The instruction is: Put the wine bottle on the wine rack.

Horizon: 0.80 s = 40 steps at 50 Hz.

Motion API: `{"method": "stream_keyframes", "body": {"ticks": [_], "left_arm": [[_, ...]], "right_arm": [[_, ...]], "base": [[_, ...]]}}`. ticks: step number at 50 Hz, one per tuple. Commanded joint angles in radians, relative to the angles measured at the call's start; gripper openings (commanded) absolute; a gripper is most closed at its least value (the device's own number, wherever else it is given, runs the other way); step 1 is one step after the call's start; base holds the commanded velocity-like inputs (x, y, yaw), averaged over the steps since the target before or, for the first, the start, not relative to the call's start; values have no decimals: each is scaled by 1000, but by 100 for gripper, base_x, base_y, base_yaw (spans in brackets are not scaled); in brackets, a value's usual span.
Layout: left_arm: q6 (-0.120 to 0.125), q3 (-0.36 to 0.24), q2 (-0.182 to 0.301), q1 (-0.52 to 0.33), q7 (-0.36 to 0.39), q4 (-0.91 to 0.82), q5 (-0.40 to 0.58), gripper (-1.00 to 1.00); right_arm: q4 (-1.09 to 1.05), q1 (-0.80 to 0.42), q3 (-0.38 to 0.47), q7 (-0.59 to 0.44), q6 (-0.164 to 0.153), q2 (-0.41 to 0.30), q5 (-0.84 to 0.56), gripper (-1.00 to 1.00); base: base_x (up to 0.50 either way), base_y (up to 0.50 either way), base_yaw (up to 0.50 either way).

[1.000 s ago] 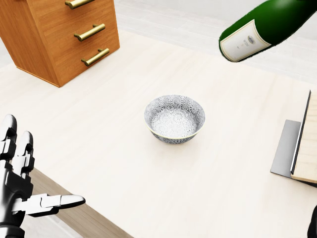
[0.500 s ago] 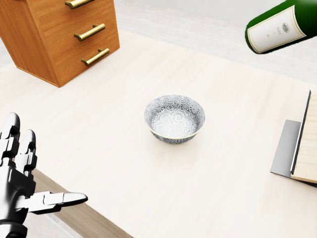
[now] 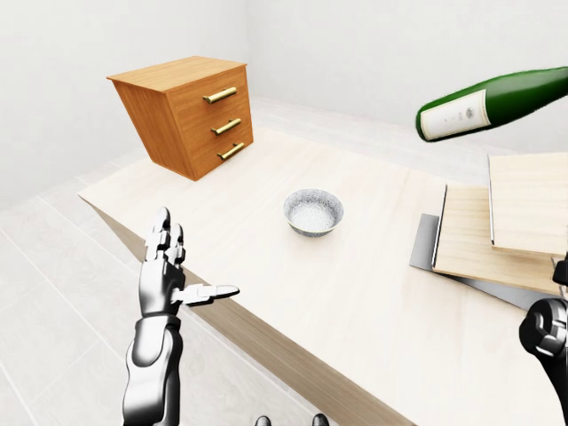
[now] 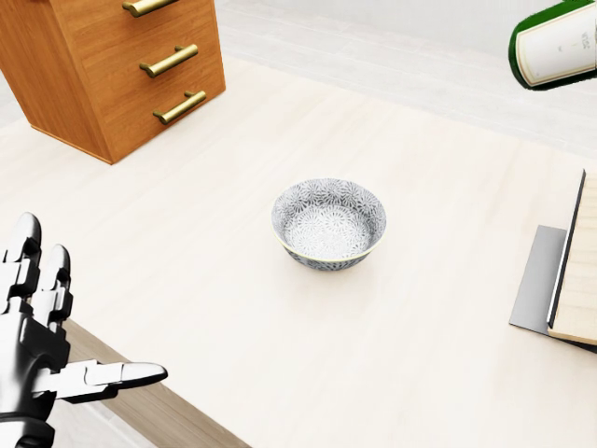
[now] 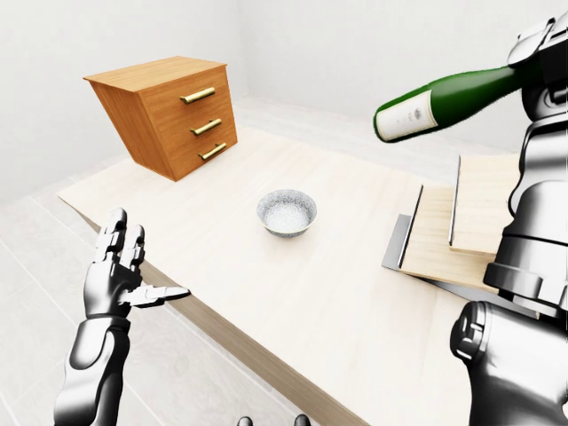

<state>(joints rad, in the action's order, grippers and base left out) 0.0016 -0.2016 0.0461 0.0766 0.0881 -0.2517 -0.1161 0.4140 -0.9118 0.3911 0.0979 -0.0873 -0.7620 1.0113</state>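
A green wine bottle with a white label hangs nearly level high over the right side of the table, base toward the left. My right hand grips its neck at the top right of the right-eye view. In the head view only the bottle's labelled base shows, at the top right corner. The wine rack, stepped pale wooden boards on a grey plate, lies on the table's right side, below the bottle. My left hand is open, fingers spread, off the table's near-left edge, holding nothing.
A patterned grey-white bowl stands mid-table. A tilted wooden chest of drawers with brass handles occupies the table's far left corner. The pale wooden table ends in an edge just right of my left hand.
The bottle has moved rightward and slightly up, almost out of the head view's top right corner. My left hand has barely shifted. The bowl and chest stay put.
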Motion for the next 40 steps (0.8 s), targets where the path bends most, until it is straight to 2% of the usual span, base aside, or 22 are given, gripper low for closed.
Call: {"method": "stream_keyframes", "body": {"ticks": [1, 16, 29, 40], "left_arm": [[-3, 1, 1, -3, -2, 8, 0, 100], [-5, 0, 2, -2, -4, 7, 0, 100], [-3, 3, 1, -5, -6, 7, 2, 100], [-6, 2, 2, -2, -6, 7, 1, 100]], "right_arm": [[9, 25, 22, 15, 0, -57, 74, -100], [-10, 104, 66, -3, 0, -116, 110, -100], [-34, 165, 117, 31, 0, -170, 172, -100], [-8, 221, 128, 22, 0, -209, 194, -100]], "base": [[0, 0, 0], [0, 0, 0], [0, 0, 0], [0, 0, 0]]}}
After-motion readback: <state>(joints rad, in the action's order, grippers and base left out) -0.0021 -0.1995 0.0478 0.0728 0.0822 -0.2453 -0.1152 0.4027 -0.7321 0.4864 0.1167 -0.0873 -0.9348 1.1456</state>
